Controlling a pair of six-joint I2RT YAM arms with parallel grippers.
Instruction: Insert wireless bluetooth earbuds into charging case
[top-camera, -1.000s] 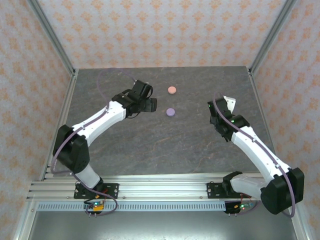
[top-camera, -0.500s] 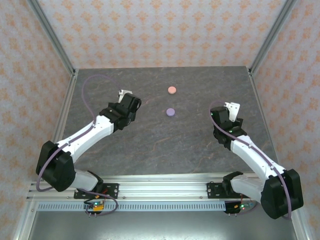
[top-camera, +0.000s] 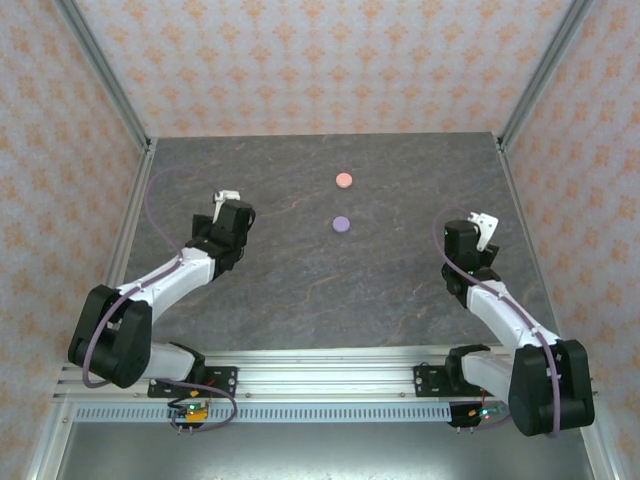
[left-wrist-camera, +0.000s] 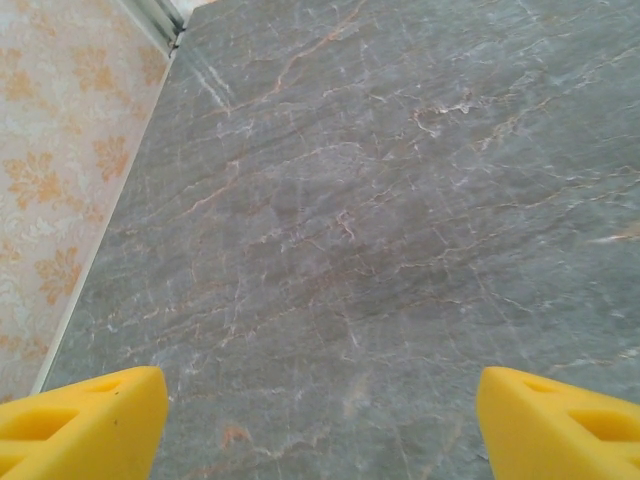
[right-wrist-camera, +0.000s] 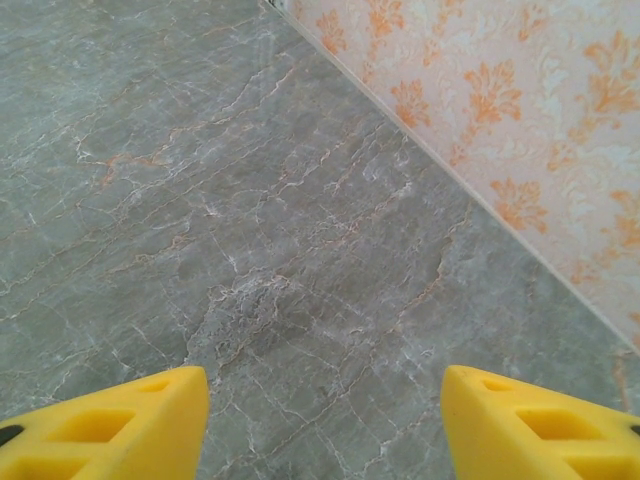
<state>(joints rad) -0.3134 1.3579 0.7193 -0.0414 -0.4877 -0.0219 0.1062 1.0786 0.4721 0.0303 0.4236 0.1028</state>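
Earbuds are presumably stowed already: the pink charging case (top-camera: 344, 180) and purple charging case (top-camera: 341, 225) look closed on the desk (top-camera: 300, 290), between both pincers, so little seems left to do. The left pincer (left-wrist-camera: 320, 400) and right pincer (right-wrist-camera: 322, 400) gape released, empty. Both arms have drawn back from the cases since a second ago.

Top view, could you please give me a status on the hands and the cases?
Left hand open, empty. Right hand open, empty. Pink case and purple case mid-table, apart, untouched. Nothing in the way.
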